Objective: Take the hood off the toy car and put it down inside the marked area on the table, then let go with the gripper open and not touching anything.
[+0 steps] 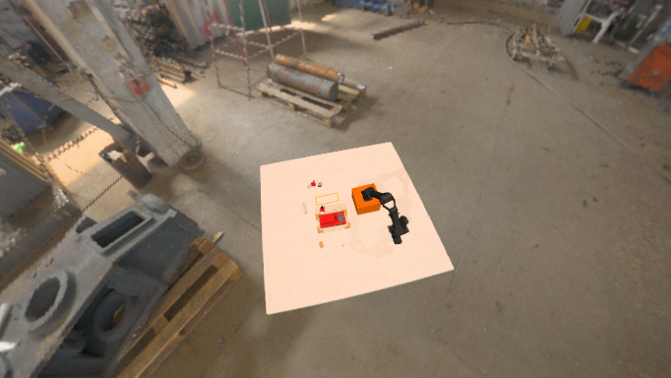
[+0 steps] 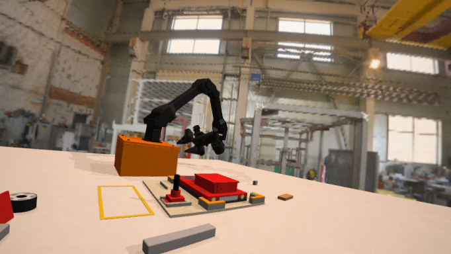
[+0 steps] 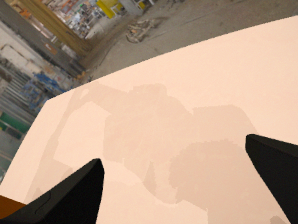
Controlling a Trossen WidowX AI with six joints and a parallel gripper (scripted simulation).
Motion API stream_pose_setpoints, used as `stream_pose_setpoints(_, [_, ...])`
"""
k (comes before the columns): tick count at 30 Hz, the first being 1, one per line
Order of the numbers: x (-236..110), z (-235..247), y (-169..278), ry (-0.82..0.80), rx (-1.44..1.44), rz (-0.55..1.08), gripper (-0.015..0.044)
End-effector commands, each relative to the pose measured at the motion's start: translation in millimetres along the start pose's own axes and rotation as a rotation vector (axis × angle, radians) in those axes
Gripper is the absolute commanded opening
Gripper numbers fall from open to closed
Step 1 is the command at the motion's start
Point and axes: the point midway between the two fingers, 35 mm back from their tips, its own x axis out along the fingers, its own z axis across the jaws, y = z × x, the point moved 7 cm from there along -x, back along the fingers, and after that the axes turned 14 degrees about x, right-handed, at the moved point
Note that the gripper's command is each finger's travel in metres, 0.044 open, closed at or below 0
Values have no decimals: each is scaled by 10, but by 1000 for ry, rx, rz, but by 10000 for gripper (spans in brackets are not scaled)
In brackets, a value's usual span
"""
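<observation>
the gripper (image 2: 193,143) hangs in the air with its fingers spread wide and nothing between them; the wrist view shows only bare table (image 3: 173,129) in the gap. in the exterior view it sits to the right of the orange base (image 2: 145,159) and beyond the car (image 2: 213,188), well apart from it.

the car is red and sits on a flat tan tray (image 2: 185,210) with small corner blocks. the hood appears to be still on the car, presumably the raised red block at the front end (image 2: 231,193), above the grille; its seam is too small to make out. the yellow-outlined area (image 2: 123,202) lies just left of the tray and holds nothing.

by its look the hood is a small, stiff, boxy block, likely smooth-faced, so it could slip or tilt in a loose pinch. a sensible hold would be across its two long side edges, near the middle, fingers coming down from above and clear of the rest of the car. a straight lift should keep the car from dragging along.
</observation>
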Motion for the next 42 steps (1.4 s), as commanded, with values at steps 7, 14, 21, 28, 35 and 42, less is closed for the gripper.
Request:
stream_pose_setpoints(7, [-1113, 131, 728, 356, 533, -56, 440])
stream_pose_setpoints(14, [-1744, 494, 1299, 601, 926, -165, 440])
stream_pose_setpoints(21, [-2241, 1005, 1902, 815, 1393, -362, 440])
stream_pose_setpoints(28, [-2568, 1738, 2546, 1007, 1924, -667, 440])
stream_pose_setpoints(35, [-2608, 2547, 3037, 1133, 2356, -1033, 440])
stream_pose_setpoints(42, [-2437, 3293, 3347, 1218, 2760, -1412, 440])
